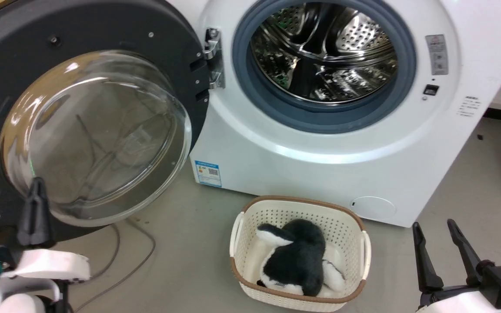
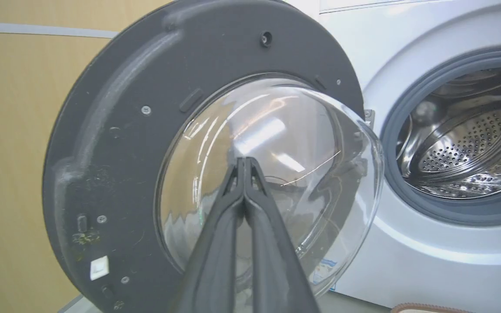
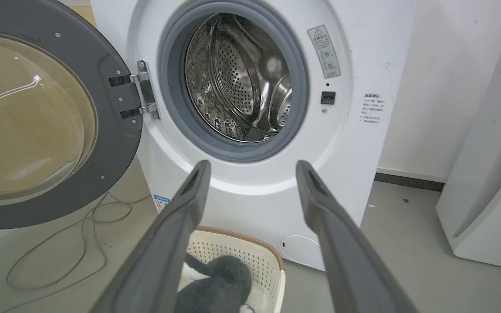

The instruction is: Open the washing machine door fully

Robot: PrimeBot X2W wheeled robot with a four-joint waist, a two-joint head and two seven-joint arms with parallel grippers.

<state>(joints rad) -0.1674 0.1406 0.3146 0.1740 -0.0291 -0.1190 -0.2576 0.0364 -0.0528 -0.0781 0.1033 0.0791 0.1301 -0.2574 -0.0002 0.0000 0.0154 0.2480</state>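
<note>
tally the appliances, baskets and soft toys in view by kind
appliances: 2 (washing machine, white appliance)
baskets: 1 (laundry basket)
soft toys: 1 (black and white plush)
total: 4

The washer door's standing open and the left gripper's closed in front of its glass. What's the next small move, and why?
Probably opening the shut left gripper and drawing it back from the washing machine door. The door already stands wide, the drum fully exposed, but whether the hinge has reached its stop isn't clear.
</note>
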